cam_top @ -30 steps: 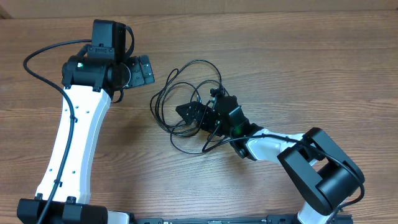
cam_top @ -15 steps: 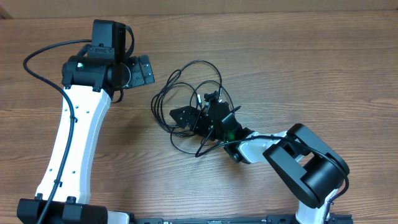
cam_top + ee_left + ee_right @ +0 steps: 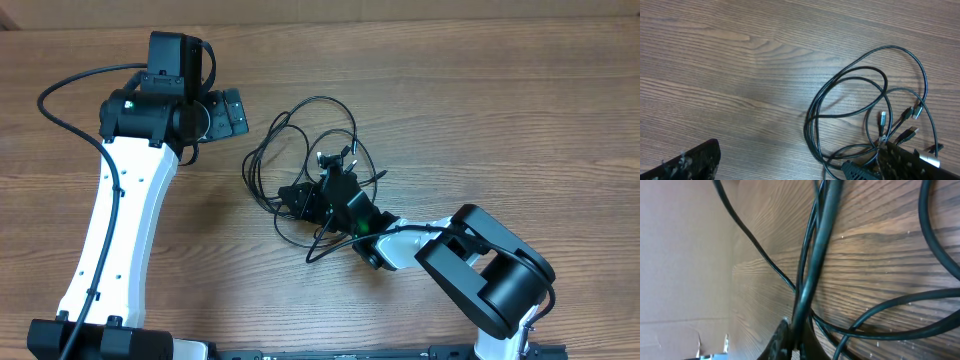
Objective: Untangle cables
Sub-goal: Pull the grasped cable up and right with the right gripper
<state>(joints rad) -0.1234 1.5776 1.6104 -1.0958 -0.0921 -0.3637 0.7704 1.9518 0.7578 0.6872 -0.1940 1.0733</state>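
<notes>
Toward the far-left corner of the table (image 3: 520,100), the left gripper (image 3: 228,112) hovers empty. Its wrist view shows one finger (image 3: 690,162) low at the frame's left with nothing between the jaws, so they look spread. To its right, near the table's middle, lie the cables (image 3: 320,98) in overlapping loops. The heap runs roughly from the far edge toward the near edge, with its plug tips (image 3: 883,117) gathered on its right side. At the tangle's near-left side the right gripper (image 3: 300,195) is buried among the strands. In its wrist view one cord runs into the closed fingertips (image 3: 790,342), so it appears clamped on a single cable. The right arm is already in contact. The free loops lie on the tangle's left, facing the left gripper, which is near but apart, so pulling one out probably falls to the right gripper.
</notes>
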